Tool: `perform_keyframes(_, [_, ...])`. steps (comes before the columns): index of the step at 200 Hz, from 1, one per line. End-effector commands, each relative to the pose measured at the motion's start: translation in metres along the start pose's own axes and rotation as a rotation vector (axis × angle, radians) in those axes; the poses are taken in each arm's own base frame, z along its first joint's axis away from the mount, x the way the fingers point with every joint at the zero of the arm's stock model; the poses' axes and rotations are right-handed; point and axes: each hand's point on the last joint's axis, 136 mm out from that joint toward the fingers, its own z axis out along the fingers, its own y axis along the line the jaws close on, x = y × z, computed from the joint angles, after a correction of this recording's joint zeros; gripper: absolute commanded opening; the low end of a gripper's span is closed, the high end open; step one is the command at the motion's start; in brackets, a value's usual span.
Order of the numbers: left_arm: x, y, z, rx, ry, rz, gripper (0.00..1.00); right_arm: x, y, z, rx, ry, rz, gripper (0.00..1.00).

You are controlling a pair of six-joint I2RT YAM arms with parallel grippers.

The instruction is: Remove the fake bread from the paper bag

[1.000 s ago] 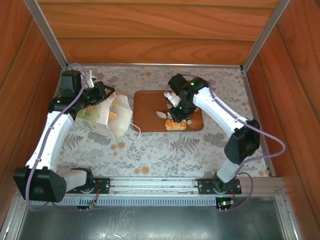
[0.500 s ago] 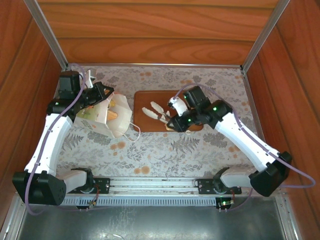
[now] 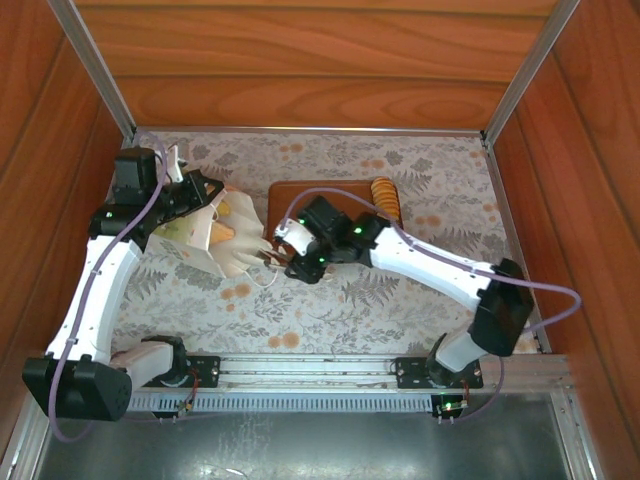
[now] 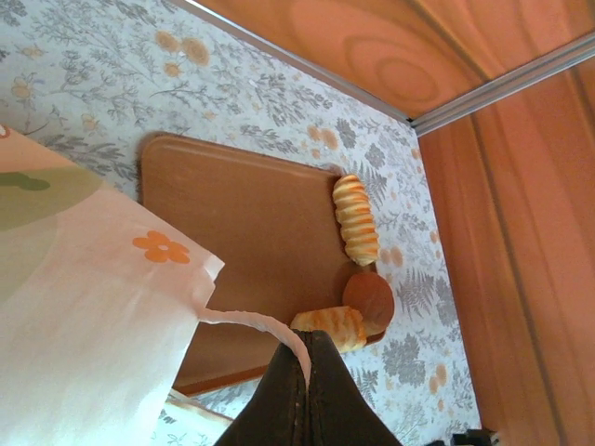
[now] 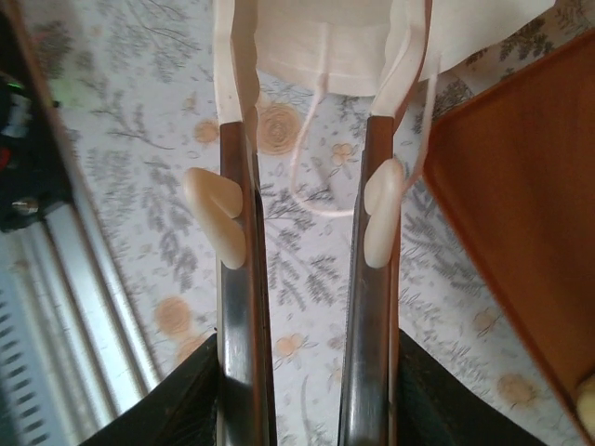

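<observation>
Top view: left gripper [image 3: 203, 190] pinched shut on far rim of paper bag [image 3: 205, 245], bag's mouth facing board [image 3: 320, 205]. Orange bread [image 3: 226, 232] peeking out inside bag. Ridged loaf [image 3: 383, 192] at board's far right corner. Right gripper [image 3: 272, 250] right at bag mouth.

Left wrist: fingers closed on strip of bag edge. Loaf, round bun [image 4: 370, 295] and croissant [image 4: 330, 325] sitting on board.

Right wrist: jaws parted, nothing clamped, tips at bag's edge, cord handle [image 5: 311, 206] looping between them.
</observation>
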Motion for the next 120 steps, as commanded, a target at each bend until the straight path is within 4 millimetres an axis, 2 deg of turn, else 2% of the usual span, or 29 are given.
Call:
perform_keyframes(1, [-0.001,-0.001,-0.012,-0.028,-0.020,0.039,0.00,-0.026,-0.012,0.005,0.118,-0.025,-0.083,0.44])
perform_keyframes(4, [0.000,0.000,-0.013,-0.031,-0.020,0.041,0.00,-0.029,-0.011,0.004,0.124,-0.027,-0.090,0.44])
perform_keyframes(6, [0.000,0.001,-0.013,-0.034,-0.021,0.043,0.00,-0.026,-0.012,0.013,0.127,-0.005,-0.092,0.44])
perform_keyframes(12, [0.000,0.002,-0.014,-0.042,-0.022,0.046,0.00,-0.026,-0.012,0.020,0.137,0.016,-0.104,0.44])
perform_keyframes(61, [0.000,0.003,-0.021,-0.065,-0.036,0.047,0.00,-0.046,-0.008,0.056,0.193,0.066,-0.193,0.46])
perform_keyframes(120, [-0.003,0.003,-0.024,-0.077,-0.053,0.053,0.00,-0.067,-0.031,0.072,0.330,0.097,-0.180,0.49])
